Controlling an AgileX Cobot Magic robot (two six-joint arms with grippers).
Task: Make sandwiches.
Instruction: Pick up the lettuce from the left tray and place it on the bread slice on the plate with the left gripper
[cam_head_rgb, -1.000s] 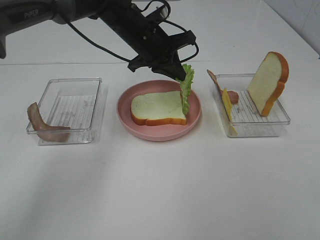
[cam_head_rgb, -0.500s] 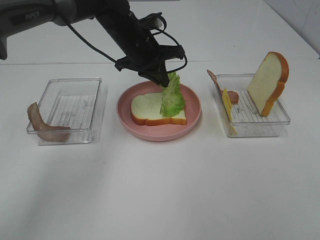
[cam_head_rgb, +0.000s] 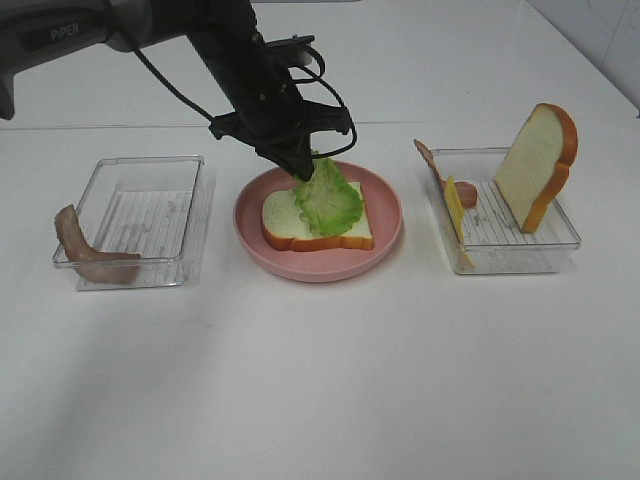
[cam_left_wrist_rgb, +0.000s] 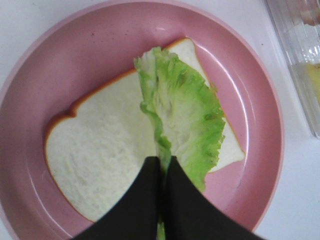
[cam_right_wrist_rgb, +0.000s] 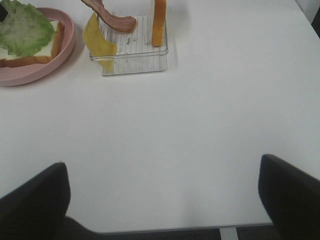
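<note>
**Entry: lettuce leaf on the bottom slice, left fingers clamped on it**

Nearest zone: the white table (cam_head_rgb: 320, 390) was bare across its near half. My right gripper (cam_right_wrist_rgb: 161, 161) hung over this near stretch on the right side. Its two dark fingers (cam_right_wrist_rgb: 35, 200) stood wide apart with only tabletop between them. It did not show in the high view.

Middle row, left to right:
- The left tray (cam_head_rgb: 140, 215) was clear plastic. One bacon strip (cam_head_rgb: 85, 250) was draped over its near-left corner, partly outside the wall.
- The pink plate (cam_head_rgb: 385, 225) sat at centre. One bread slice (cam_head_rgb: 280, 212) lay flat on it, crust toward the near side.
- The right tray (cam_head_rgb: 505, 240) was also clear. The cheese slice (cam_head_rgb: 457, 215) leaned on edge against its left wall. A second bacon strip (cam_head_rgb: 440, 175) rested over the far-left corner. The upright bread slice (cam_head_rgb: 537, 160) stood tilted at the far right of the tray.

On the plate: the lettuce (cam_head_rgb: 326, 195) lay over the right part of the flat slice. It touched the bread, and one frilled edge reached past the crust toward the plate rim.

Far edge of the plate: my left gripper (cam_head_rgb: 300, 170) came in from the far left and pointed down. In the wrist view its fingers (cam_left_wrist_rgb: 140, 200) were pressed together on the stem end of the leaf. No gap showed between them except the thin green edge.
</note>
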